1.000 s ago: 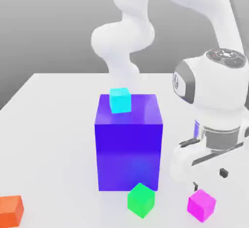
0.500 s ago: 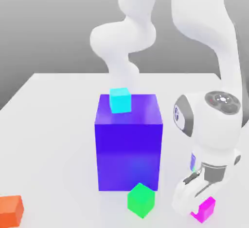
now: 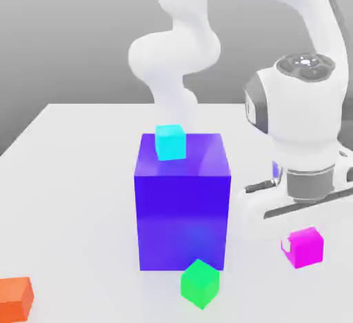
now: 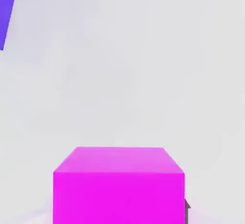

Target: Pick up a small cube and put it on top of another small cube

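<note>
The small magenta-pink cube (image 3: 304,248) hangs a little above the white table (image 3: 69,177), at the exterior view's right of the big blue-violet block (image 3: 183,208). My gripper (image 3: 302,237) is shut on it from above, with the white hand just over it. In the hand view the same cube (image 4: 118,184) sits close up, and a dark fingertip (image 4: 186,212) shows against its side. A small cyan cube (image 3: 170,141) rests on top of the big block near its back edge. A small green cube (image 3: 200,283) lies on the table in front of the block.
An orange cube (image 3: 15,298) sits at the table's front corner on the exterior view's left. The big block rises well above the small cubes; one corner of this block (image 4: 7,7) shows in the hand view. The arm's column stands behind the block.
The hand came down over the magenta cube on the table, closed on it, and has now risen with the cube lifted off the surface.
</note>
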